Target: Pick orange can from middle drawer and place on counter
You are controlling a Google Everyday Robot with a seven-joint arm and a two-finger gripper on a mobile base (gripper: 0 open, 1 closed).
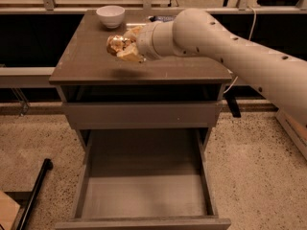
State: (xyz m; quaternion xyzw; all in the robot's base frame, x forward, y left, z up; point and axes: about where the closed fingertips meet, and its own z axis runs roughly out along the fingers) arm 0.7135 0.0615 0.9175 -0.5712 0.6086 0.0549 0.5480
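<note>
The orange can (115, 44) is shiny orange-gold and sits in my gripper (123, 46), which is starting to open. The can is a little above the middle of the counter (86, 63), the glossy grey-brown top slab; a dark shadow lies on the slab below it. My white arm reaches in from the right across the counter. The middle drawer (144, 195) is pulled wide open below, with a bare flat floor.
A white bowl (110, 16) stands at the counter's back left. A dark blue chip bag (163, 18) peeks out behind my arm at the back. A shallower drawer with a plain front (144, 115) is shut above. A black pole (36, 186) lies on the floor, lower left.
</note>
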